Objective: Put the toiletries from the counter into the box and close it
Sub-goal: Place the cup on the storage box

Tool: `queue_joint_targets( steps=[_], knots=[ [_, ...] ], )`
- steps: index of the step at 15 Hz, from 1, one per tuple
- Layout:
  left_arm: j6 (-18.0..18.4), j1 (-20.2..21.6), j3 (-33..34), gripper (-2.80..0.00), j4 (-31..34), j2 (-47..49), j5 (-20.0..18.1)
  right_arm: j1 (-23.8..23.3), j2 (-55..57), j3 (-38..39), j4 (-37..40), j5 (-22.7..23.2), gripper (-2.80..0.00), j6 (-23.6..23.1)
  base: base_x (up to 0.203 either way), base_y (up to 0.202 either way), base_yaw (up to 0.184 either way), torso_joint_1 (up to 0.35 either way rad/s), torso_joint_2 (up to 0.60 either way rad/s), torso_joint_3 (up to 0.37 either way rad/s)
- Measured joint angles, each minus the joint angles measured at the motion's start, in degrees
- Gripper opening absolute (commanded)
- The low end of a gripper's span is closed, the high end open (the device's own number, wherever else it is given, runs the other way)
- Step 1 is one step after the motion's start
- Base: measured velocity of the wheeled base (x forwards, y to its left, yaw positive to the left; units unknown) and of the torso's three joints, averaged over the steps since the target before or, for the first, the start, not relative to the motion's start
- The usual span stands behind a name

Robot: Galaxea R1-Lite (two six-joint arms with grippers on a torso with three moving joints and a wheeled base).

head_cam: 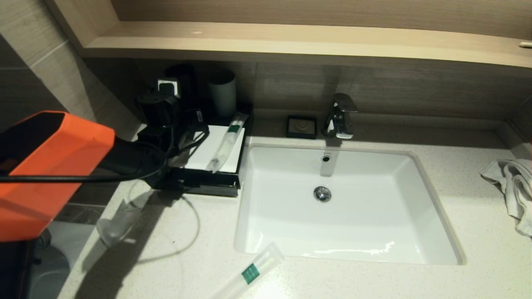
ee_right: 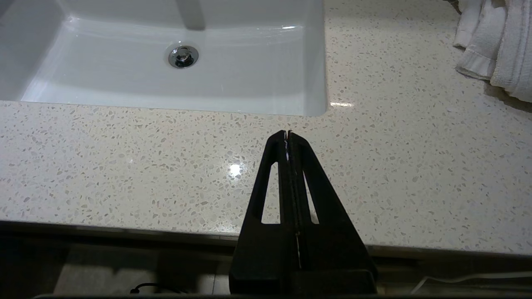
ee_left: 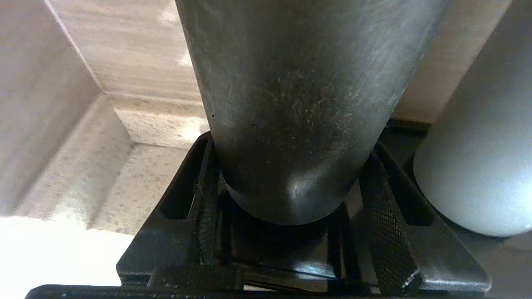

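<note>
My right end effector (ee_right: 287,135) hangs parked over the near edge of the desk (head_cam: 374,282), its fingers pressed together on nothing.

Nearest to me, in front of the basin (head_cam: 353,232), a long slim packet (head_cam: 249,272) with a green label lies flat on the desk. To its left, in my arm's shadow, lies a clear packet (head_cam: 116,224). I judge both to be light, thin, crinkly and slippery. A pinch across the narrow middle, near the label, should hold one best without bending it.

Farther back stands the box (head_cam: 208,187). A second long packet (head_cam: 226,141) rests slantwise on its white panel, so it is not yet inside.

At the far end of the box, my left end effector (ee_left: 291,149) has its fingers spread around the foot of a dark cup (ee_left: 291,83). They seem to press on its sides. A grey cup (head_cam: 222,93) stands just to the right of it.
</note>
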Motion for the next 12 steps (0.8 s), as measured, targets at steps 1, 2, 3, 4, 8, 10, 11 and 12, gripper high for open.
queue_joint_targets(
  steps=[1, 2, 3, 4, 8, 10, 11, 12],
  knots=[
    [0.02, 0.00, -0.14, -2.80, 0.00, 0.21, -0.02, 0.00, 0.00, 0.00, -0.02, -0.02, -2.80, 0.00, 0.000, 0.000, 0.000, 0.000, 0.00, 0.000],
    [0.00, 0.00, -0.45, -2.80, 0.04, 0.40, 0.00, 0.00, 0.00, 0.00, -0.01, 0.00, -2.80, 0.02, 0.000, 0.000, 0.000, 0.000, 0.00, 0.000],
    [0.02, 0.03, -0.82, -2.80, 0.05, 0.60, 0.00, 0.00, 0.00, 0.00, -0.01, 0.00, -2.80, 0.02, 0.000, 0.000, 0.000, 0.000, 0.00, 0.000],
    [0.00, 0.06, -1.07, -2.80, 0.05, 0.72, -0.12, 0.00, 0.00, 0.00, 0.00, 0.00, -2.80, 0.02, 0.000, 0.000, 0.000, 0.000, 0.00, 0.000],
    [0.05, -0.09, -1.47, -2.80, 0.05, 1.07, -0.90, 0.00, 0.00, 0.00, 0.00, -0.02, -2.80, 0.02, 0.000, 0.000, 0.000, 0.000, 0.00, 0.000],
    [0.07, 0.00, -2.24, -2.80, 0.43, 1.34, -1.05, 0.00, 0.00, 0.00, 0.00, -0.02, -2.80, 0.02, 0.000, 0.000, 0.000, 0.000, 0.00, 0.000],
    [0.06, -0.02, -2.71, -2.80, 0.82, 1.49, -1.06, 0.00, 0.00, 0.00, 0.00, -0.02, -2.80, 0.02, 0.000, 0.000, 0.000, 0.000, 0.00, 0.000],
    [0.09, -0.05, -3.20, -2.80, 1.05, 1.62, -1.05, 0.00, 0.00, 0.00, 0.00, 0.00, -2.80, 0.02, 0.000, 0.000, 0.000, 0.000, 0.00, 0.000]
  ],
)
